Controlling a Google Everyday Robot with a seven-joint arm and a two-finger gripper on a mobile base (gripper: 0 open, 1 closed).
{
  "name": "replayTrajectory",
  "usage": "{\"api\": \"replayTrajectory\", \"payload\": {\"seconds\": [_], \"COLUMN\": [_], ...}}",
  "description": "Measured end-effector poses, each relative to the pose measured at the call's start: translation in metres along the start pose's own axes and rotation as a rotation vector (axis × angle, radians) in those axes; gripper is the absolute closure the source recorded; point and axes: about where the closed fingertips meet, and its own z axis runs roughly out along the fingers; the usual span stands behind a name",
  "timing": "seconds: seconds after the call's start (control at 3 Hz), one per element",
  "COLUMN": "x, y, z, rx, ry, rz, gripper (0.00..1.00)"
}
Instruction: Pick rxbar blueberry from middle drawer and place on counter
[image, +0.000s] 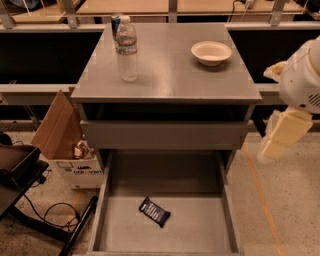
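The rxbar blueberry (154, 211), a dark flat bar with pale print, lies tilted on the bare bottom of the open middle drawer (200, 227), left of its middle. The counter (165, 70) is the grey top of the cabinet above it. My gripper (271, 146), cream-coloured on a white arm, hangs at the right of the cabinet, outside the drawer, level with the closed upper drawer front and well away from the bar. It holds nothing that I can see.
A water bottle (127, 49) with a can (116, 21) behind it stands at the counter's left, and a pale bowl (211, 52) at the back right. A cardboard box (67, 150) and black equipment with cables (20, 175) sit on the floor to the left.
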Motion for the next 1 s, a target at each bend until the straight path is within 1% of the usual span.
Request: {"api": "replayTrajectory", "payload": {"seconds": [0.33,0.67,1.0], "x": [0.027,0.043,0.053], "y": [0.026,0.026,0.010], "z": [0.090,0.147,0.171], "rx": [-0.021,0.007,0.105], "ry": [-0.028,-0.075,-0.111], "rz": [-0.001,0.012,0.028], "gripper": [0.00,0.00,0.00]}}
